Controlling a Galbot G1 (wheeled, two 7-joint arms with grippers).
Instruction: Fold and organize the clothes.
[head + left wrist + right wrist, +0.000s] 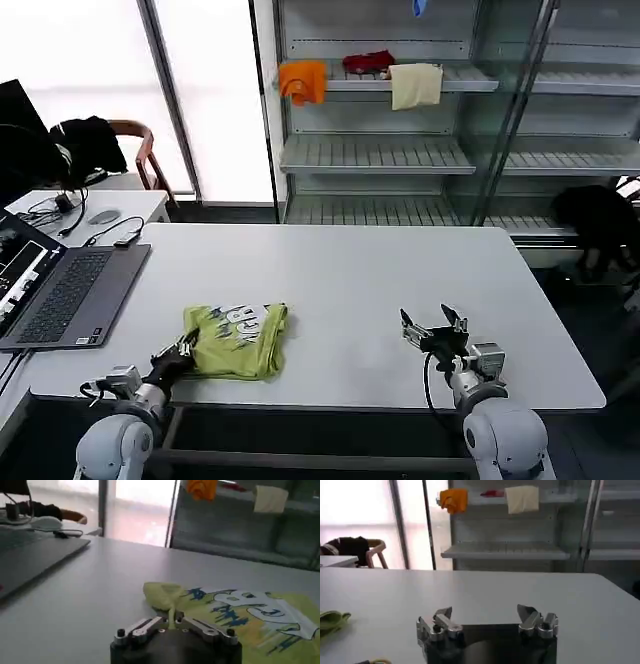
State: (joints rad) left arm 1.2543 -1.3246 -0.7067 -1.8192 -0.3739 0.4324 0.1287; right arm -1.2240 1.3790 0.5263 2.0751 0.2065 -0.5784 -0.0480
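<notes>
The T-shirt (238,340) lies folded on our white table (340,290), near the front edge, beside the laptop (70,295). Our left gripper (180,352) pinches tight on its corner. Our right gripper (434,326) rests well apart, fingers spread wide, holding nothing.
</notes>
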